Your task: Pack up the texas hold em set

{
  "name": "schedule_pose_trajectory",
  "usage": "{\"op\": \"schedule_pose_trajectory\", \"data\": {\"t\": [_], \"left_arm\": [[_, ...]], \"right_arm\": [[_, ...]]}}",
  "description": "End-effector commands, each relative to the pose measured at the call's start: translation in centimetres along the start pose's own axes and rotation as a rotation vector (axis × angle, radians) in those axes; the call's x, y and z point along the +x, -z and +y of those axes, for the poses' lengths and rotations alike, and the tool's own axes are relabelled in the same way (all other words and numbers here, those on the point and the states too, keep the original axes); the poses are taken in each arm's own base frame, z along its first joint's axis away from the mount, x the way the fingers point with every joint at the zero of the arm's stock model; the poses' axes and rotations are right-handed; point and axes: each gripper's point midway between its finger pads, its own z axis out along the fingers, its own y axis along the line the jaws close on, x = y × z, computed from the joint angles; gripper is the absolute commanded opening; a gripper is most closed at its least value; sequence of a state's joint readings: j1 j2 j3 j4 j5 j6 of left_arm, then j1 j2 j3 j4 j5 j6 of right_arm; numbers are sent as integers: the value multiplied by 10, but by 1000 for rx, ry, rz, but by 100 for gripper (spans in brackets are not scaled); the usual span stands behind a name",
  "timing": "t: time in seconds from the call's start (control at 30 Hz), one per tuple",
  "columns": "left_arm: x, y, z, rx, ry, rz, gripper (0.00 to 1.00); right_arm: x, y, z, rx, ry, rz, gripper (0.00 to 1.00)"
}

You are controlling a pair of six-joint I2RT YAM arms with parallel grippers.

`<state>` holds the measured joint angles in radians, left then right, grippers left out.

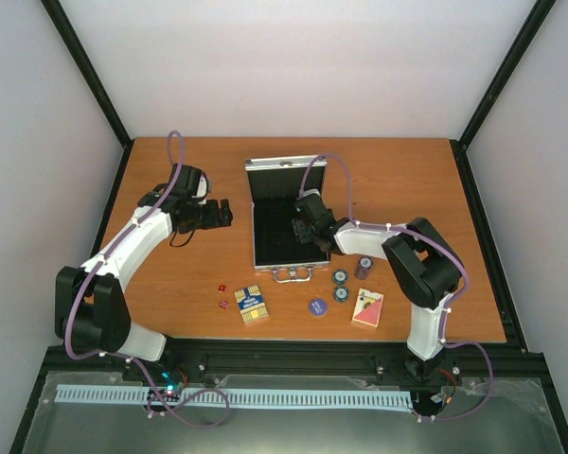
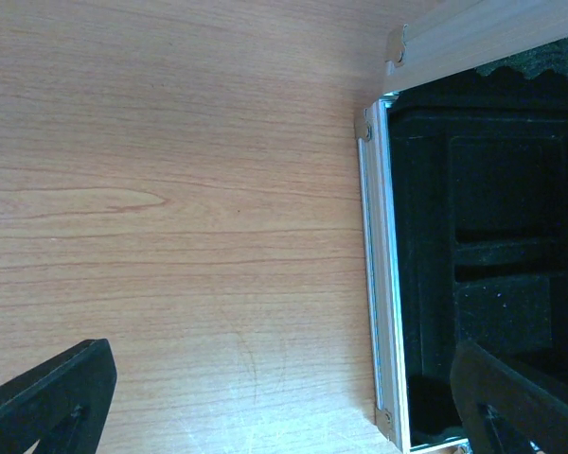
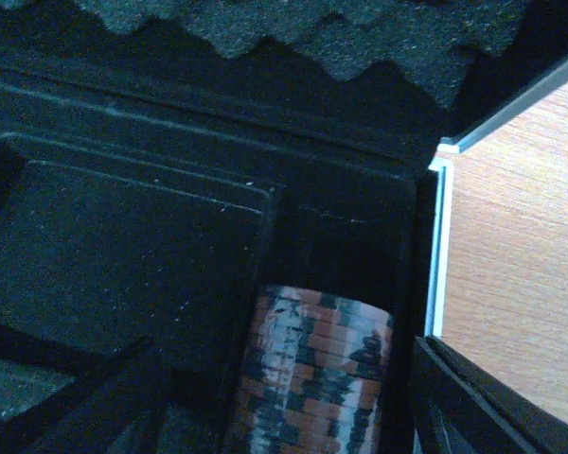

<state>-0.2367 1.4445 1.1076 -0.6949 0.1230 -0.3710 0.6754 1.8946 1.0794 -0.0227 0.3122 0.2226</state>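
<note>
Case [image 1: 275, 232] open; chip stack [image 3: 317, 369] sits in slot against right wall.

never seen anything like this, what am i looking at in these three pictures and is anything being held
Two robot arms, each with a two-finger gripper, stand at a table. One picture looks down from above; the other two come from wrist cameras. On it lie an open silver case, loose poker chips, a blue-yellow card deck, a red card deck, a blue disc and tiny red dice. The left gripper hangs open and empty beside the case. The right gripper is open inside the case, straddling a chip stack lying in a slot; nothing looks gripped.
</note>
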Motion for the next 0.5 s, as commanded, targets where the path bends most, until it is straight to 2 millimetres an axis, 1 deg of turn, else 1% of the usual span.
{"op": "schedule_pose_trajectory", "data": {"t": [0.0, 0.07, 0.17, 0.2, 0.23, 0.27, 0.33, 0.47], "left_arm": [[-11, 4, -5, 12, -2, -40, 100], [-12, 4, -4, 5, 0, -43, 100], [-14, 4, -5, 8, 2, -50, 100], [-15, 4, -6, 13, 3, -52, 100], [-15, 4, -6, 15, 6, -54, 100], [-16, 3, -7, 17, 7, -55, 100], [-16, 2, -7, 19, 12, -56, 100], [-17, 1, -8, 22, 14, -62, 100]], "right_arm": [[-6, 17, 6, -33, -12, -8, 74], [-11, 26, 5, -45, -15, -14, 84], [-24, 48, 8, -85, -8, -27, 91], [-32, 59, 8, -99, -10, -45, 97], [-36, 66, 8, -108, -9, -50, 100], [-38, 73, 7, -112, -4, -47, 100], [-36, 79, 5, -113, 13, -20, 100], [-16, 80, -1, -89, 41, 79, 100]]}}
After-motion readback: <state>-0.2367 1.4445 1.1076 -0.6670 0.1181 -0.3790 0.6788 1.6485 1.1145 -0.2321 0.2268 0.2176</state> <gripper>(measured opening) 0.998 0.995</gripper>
